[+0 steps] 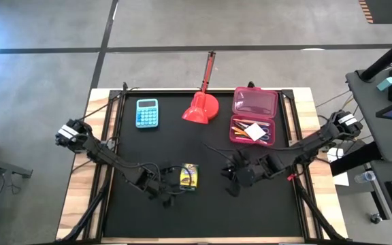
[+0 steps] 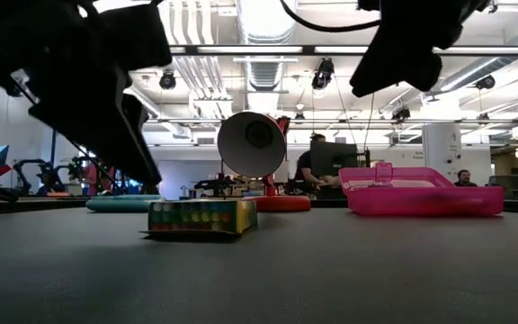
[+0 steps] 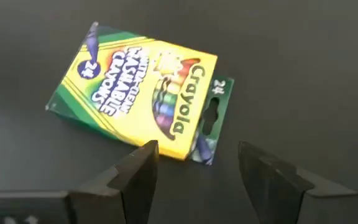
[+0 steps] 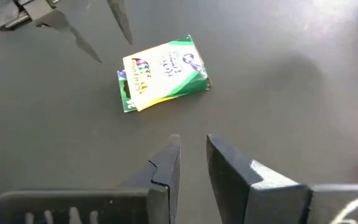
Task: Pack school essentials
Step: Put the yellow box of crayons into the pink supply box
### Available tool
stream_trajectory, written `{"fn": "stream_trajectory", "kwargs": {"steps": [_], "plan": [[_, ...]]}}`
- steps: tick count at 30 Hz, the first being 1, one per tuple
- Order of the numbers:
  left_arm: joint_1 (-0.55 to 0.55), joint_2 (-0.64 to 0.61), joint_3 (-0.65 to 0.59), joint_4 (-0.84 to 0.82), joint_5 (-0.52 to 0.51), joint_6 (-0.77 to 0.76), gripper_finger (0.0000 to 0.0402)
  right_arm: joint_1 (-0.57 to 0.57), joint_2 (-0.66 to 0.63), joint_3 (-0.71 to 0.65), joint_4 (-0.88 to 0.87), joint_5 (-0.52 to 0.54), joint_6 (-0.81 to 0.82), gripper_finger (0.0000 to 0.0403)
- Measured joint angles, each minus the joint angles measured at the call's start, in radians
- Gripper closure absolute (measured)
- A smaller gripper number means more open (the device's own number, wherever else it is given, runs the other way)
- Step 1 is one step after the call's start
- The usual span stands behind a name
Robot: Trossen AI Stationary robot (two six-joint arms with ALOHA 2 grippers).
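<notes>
A yellow-green crayon box (image 1: 190,176) (image 3: 138,87) lies flat on the black mat near the table's front middle. My left gripper (image 1: 167,188) (image 3: 197,163) hovers open just left of it; the fingers stand beside the box's green tab end and a little above it, touching nothing. My right gripper (image 1: 235,181) (image 4: 192,155) hangs to the right of the box, well above the mat, its fingers a narrow gap apart with nothing between them. Coloured pencils and a white square (image 1: 254,131) lie in the open pink case (image 1: 254,116).
A light-blue calculator (image 1: 147,112) lies at the far left of the mat. A red desk lamp (image 1: 201,105) stands at the far middle, next to the pink case. Bare mat lies between the crayon box and the case. People stand in the room behind the table.
</notes>
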Motion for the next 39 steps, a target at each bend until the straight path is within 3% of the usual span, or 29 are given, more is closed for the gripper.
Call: {"fn": "stream_trajectory", "kwargs": {"steps": [5, 11, 18, 25, 32, 39], "plan": [[0.000, 0.000, -0.010, -0.067, 0.000, -0.004, 0.0198, 0.038, 0.000, -0.060, 0.094, 0.044, 0.051, 0.0339], [0.002, 0.000, -0.019, -0.031, -0.044, -0.003, 0.0198, 0.058, 0.000, -0.149, 0.290, 0.069, 0.051, 0.0340], [0.006, 0.033, -0.024, -0.021, -0.049, -0.004, 0.0198, 0.059, 0.000, -0.185, 0.329, 0.086, 0.079, 0.0339], [0.011, 0.126, -0.024, 0.111, -0.049, 0.005, 0.0198, 0.065, 0.000, -0.186, 0.333, 0.089, 0.090, 0.0339], [0.048, 0.182, -0.021, 0.362, -0.054, 0.128, 0.0198, 0.075, 0.001, -0.186, 0.339, 0.090, 0.098, 0.0339], [0.105, 0.224, 0.001, 0.457, -0.074, 0.190, 0.0198, 0.093, 0.100, -0.185, 0.393, 0.112, 0.104, 0.0339]]}}
